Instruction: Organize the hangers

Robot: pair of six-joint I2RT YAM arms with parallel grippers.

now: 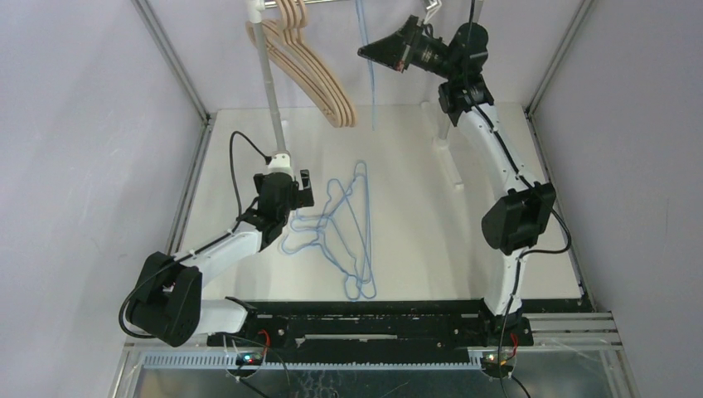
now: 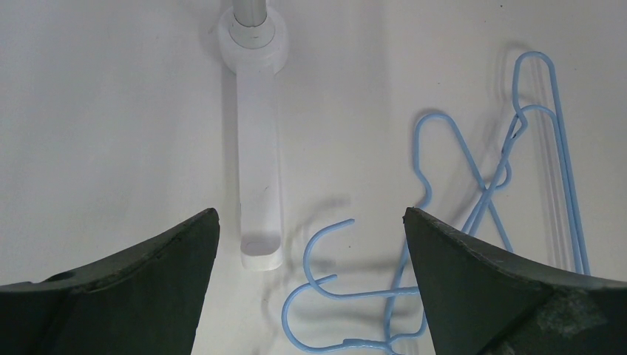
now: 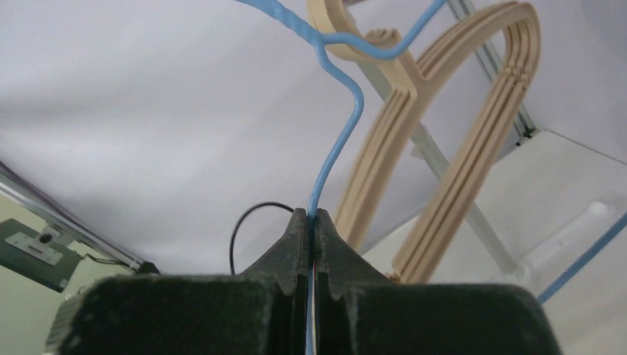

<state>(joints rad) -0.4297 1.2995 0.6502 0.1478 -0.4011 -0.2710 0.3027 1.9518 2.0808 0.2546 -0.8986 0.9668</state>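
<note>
Several tan wooden hangers (image 1: 308, 66) hang close together from the rail at the top of the top view, and they also show in the right wrist view (image 3: 444, 148). My right gripper (image 1: 367, 52) is raised beside them and shut on the wire of a light-blue hanger (image 3: 339, 140), which hangs down (image 1: 370, 83). More blue wire hangers (image 1: 344, 232) lie tangled flat on the table. My left gripper (image 1: 295, 187) hovers open at their left edge. Two of their hooks (image 2: 325, 255) lie between its fingertips (image 2: 310, 216), and nothing is gripped.
The rail's silver post (image 1: 269, 75) stands on a white foot (image 2: 260, 177) just ahead of my left gripper. A second white foot (image 1: 448, 162) lies at the right, under my right arm. Metal frame posts and grey walls close in the white table (image 1: 530, 249).
</note>
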